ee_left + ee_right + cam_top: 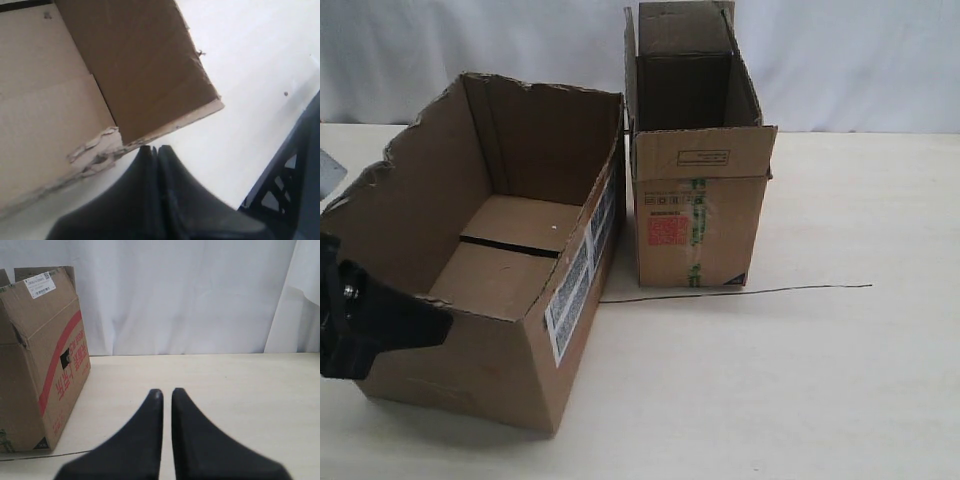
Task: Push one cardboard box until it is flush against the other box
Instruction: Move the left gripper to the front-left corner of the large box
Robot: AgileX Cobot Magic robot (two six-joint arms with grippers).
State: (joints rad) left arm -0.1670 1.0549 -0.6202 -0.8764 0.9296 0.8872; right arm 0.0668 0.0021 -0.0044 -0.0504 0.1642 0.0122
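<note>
The wide cardboard box (575,290) with ragged torn edges and a white label stands at the left, open and turned at an angle. The other box (695,200), narrower with red square print and green-striped tape, stands to its right. The two nearly meet at the back, and a wedge of table shows between them at the front. My left gripper (445,322) is shut, with its tips at the wide box's front wall by a torn edge (95,150). My right gripper (166,392) is shut and holds nothing. It hovers over the table, apart from the other box (40,355).
A thin dark wire (740,292) lies across the table in front of the narrow box. A white curtain (840,60) hangs behind the table. A black frame (290,180) stands beside my left arm.
</note>
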